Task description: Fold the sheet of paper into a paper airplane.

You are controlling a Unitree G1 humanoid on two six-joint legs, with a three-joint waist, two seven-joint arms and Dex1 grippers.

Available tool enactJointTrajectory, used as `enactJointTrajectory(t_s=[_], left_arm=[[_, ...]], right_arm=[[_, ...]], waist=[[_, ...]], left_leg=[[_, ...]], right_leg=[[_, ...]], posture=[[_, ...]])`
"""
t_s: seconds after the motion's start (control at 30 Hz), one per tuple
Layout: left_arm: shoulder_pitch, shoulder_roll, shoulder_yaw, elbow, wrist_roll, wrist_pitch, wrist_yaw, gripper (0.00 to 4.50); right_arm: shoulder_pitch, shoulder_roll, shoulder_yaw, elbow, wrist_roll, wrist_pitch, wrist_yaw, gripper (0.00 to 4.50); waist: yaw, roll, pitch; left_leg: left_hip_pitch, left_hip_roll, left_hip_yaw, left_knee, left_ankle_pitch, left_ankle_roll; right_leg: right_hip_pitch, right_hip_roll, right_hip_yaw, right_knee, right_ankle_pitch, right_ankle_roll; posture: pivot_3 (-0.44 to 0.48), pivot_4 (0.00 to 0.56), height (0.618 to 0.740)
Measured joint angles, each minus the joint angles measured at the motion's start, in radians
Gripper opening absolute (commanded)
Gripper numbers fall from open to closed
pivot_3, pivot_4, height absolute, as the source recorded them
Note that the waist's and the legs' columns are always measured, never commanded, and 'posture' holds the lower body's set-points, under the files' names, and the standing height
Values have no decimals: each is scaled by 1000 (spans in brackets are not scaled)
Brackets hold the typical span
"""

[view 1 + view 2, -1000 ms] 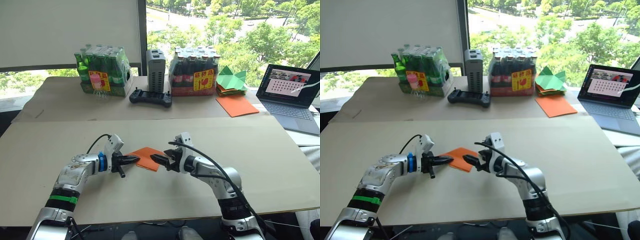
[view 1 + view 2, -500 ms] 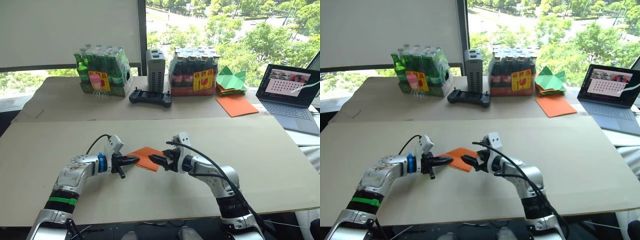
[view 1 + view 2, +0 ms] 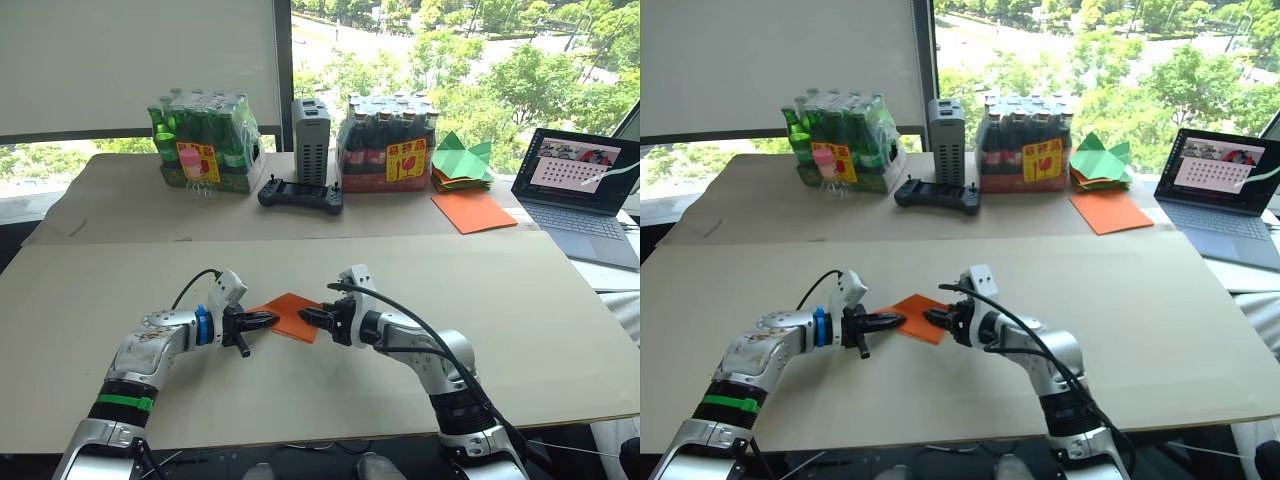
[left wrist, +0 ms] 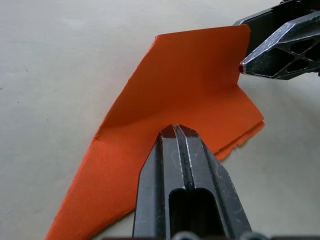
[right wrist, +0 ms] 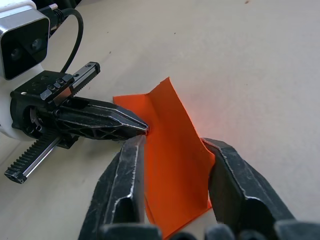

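The sheet of paper (image 3: 291,314), folded orange with a raised crease, lies on the tabletop (image 3: 520,300) directly between the two end effectors. The left end effector (image 4: 176,131) has its two black fingers pressed together on the near edge of the sheet, pinching it; the paper buckles upward just ahead of the fingertips. The right end effector (image 5: 172,150) stands with its fingers spread apart, one on each side of the sheet's end, so the paper sits between them; whether either finger touches the paper cannot be told. In the left wrist view the right end effector's tip lies against the sheet's far corner. The two end effectors face each other, tips close together across the paper. Well beyond both end effectors, at the back of the tabletop, stand a pack of green bottles (image 3: 205,140), a grey upright device (image 3: 311,140), a black controller (image 3: 300,193) and a pack of dark bottles (image 3: 388,142). Beyond the right end effector lie green paper shapes (image 3: 462,160), a larger orange sheet (image 3: 474,211) and an open laptop (image 3: 583,193).
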Motion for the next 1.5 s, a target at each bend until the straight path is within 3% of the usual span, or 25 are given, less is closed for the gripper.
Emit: enactJointTrajectory(t_s=[0.07,0.1,0.37,0.57,0.77,1.5], left_arm=[[1,1,0,-2,0,0,0,0],[1,2,0,-2,0,1,0,0],[2,4,0,-4,0,1,-1,0],[5,6,0,-6,-1,1,-5,0],[6,7,-1,-6,-1,1,-5,0],[8,38,45,3,-4,43,2,0]], right_arm=[[0,-7,0,0,0,0,0,164],[0,-9,0,0,0,0,0,41],[13,-59,62,-23,-35,-73,29,41],[67,-220,291,-86,-249,-438,147,41],[69,-301,420,-40,-476,-751,175,41],[-135,-347,529,292,-993,-1369,85,41]], waist=[[0,0,0],[0,0,0],[-1,0,0],[0,0,0],[-1,0,0],[-19,0,0]], left_leg=[[0,0,0,0,0,0],[0,0,0,0,0,0],[0,0,0,0,0,0],[0,0,0,0,0,0],[0,0,0,0,0,0],[3,0,0,0,0,0]], right_leg=[[0,0,0,0,0,0],[0,0,0,0,0,0],[0,0,0,0,0,0],[0,0,0,-1,0,0],[0,0,0,-1,0,0],[2,1,0,1,0,0]], posture=[[0,150,740],[0,150,740],[0,150,740],[0,150,740],[0,150,740],[0,150,740]])
